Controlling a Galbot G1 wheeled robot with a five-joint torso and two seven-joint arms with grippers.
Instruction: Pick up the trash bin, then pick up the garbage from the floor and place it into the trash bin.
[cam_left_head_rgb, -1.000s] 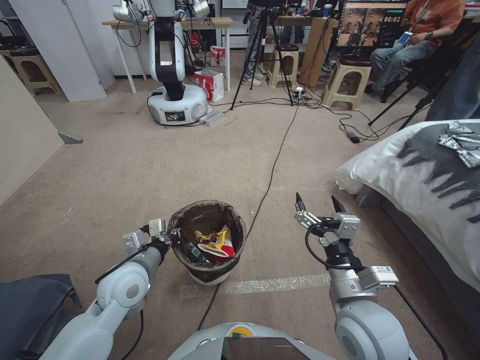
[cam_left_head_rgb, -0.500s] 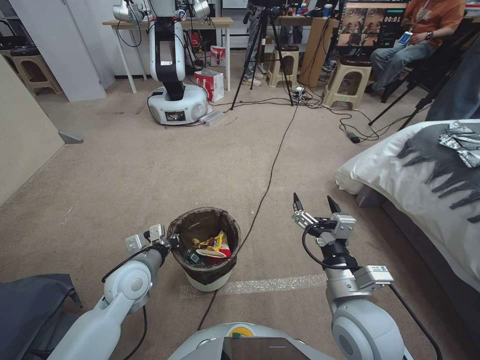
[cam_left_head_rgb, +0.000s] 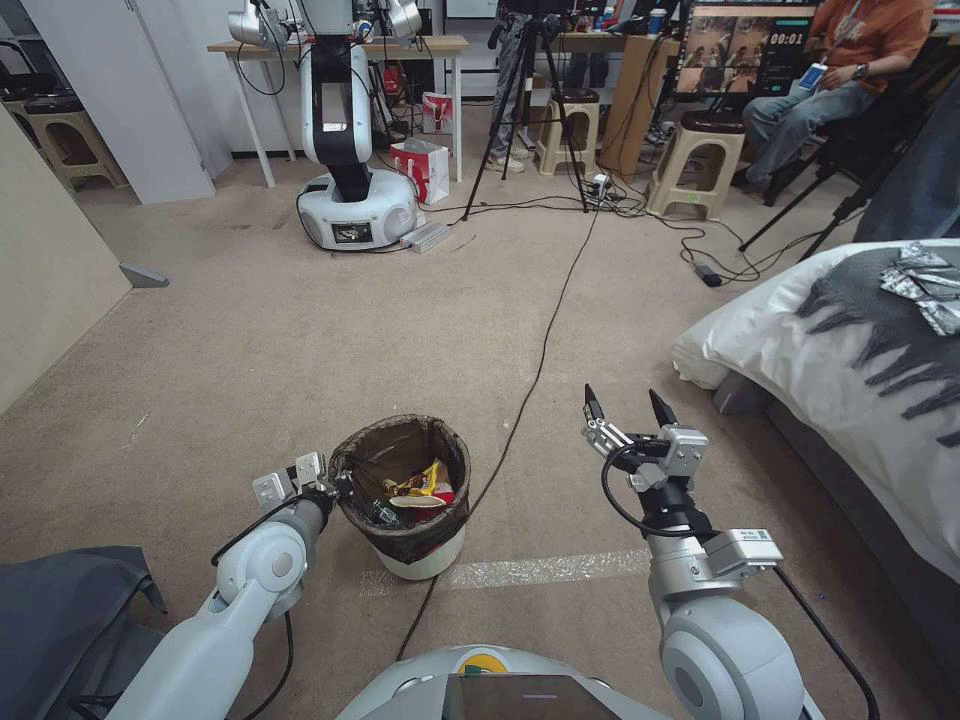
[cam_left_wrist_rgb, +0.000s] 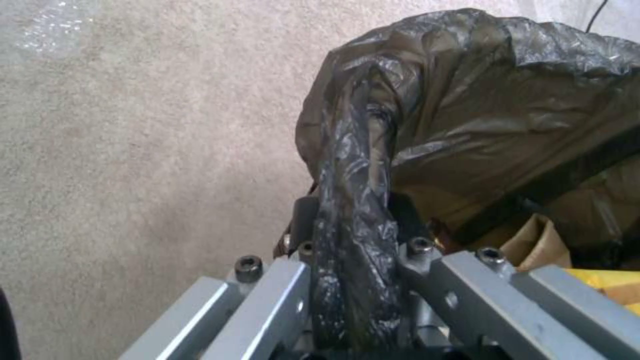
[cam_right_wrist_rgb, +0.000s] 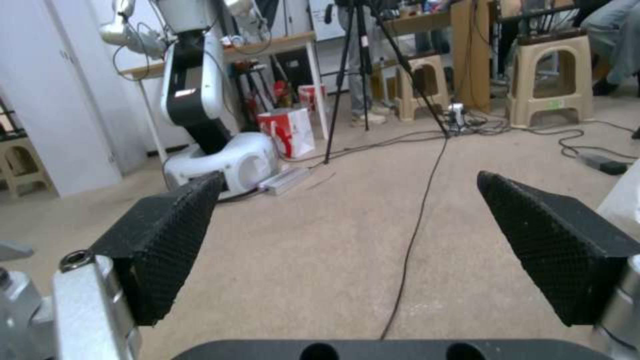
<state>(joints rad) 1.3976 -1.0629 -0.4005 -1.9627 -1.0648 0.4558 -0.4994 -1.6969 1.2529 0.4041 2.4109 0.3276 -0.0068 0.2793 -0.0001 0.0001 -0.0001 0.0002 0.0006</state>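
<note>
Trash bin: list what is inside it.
Inside the trash bin, gripped at its rim by the left gripper: a yellow snack wrapper, a red-and-white cup and a green-labelled bottle. Anything beneath them is covered.

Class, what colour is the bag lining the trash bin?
Dark brown-black; the left wrist view shows the bag best, folded over the trash bin rim.

Carpet (cam_left_head_rgb: 250, 360): trash bin (cam_left_head_rgb: 420, 555), cable (cam_left_head_rgb: 545, 345), tape strip (cam_left_head_rgb: 540, 570).

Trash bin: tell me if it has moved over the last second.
Yes. The trash bin, held at its rim by the left gripper, has sunk toward the tape strip on the carpet and looks smaller, so it was lowered.
</note>
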